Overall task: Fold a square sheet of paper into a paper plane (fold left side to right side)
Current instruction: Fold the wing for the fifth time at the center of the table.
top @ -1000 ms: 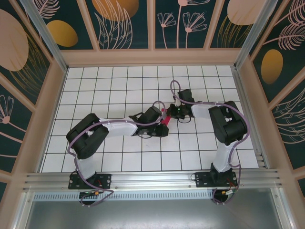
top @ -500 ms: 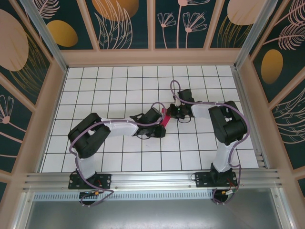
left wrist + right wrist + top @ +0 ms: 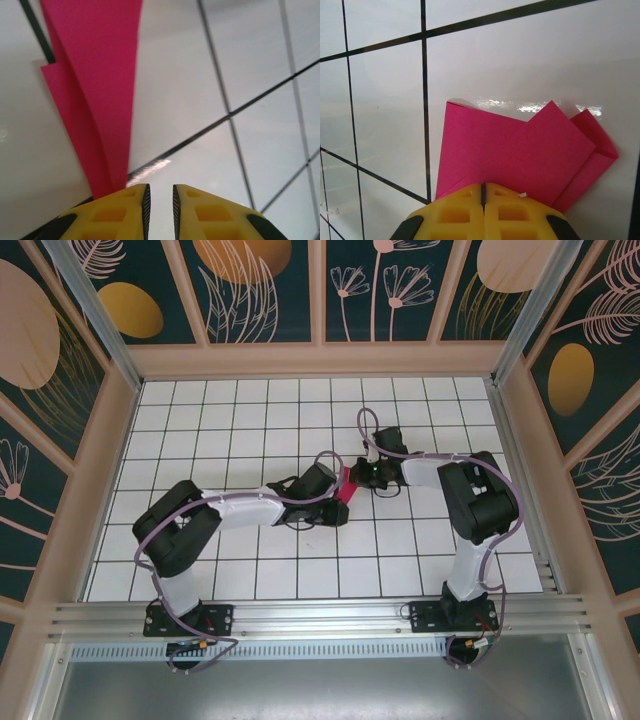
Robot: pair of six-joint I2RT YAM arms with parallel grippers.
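The magenta-pink paper (image 3: 345, 487) lies folded into a creased, layered shape on the tiled table, between the two grippers. In the right wrist view the paper (image 3: 520, 150) spreads flat just ahead of my right gripper (image 3: 483, 187), whose jaws are shut tight, with the tips over the paper's near edge. In the left wrist view the paper (image 3: 100, 75) runs as a narrow pointed strip up the left side. My left gripper (image 3: 160, 192) stands beside its tip with a narrow gap between the jaws and nothing in it. From above, the left gripper (image 3: 338, 504) and right gripper (image 3: 358, 480) meet at the paper.
The white gridded table (image 3: 250, 410) is walled by wooden panels on three sides. An aluminium rail (image 3: 320, 615) runs along the near edge by the arm bases. Purple cables loop over both arms.
The left arm's elbow has swung a little to the left and lower. The gripper end has shifted slightly by the paper. The right arm stays put.
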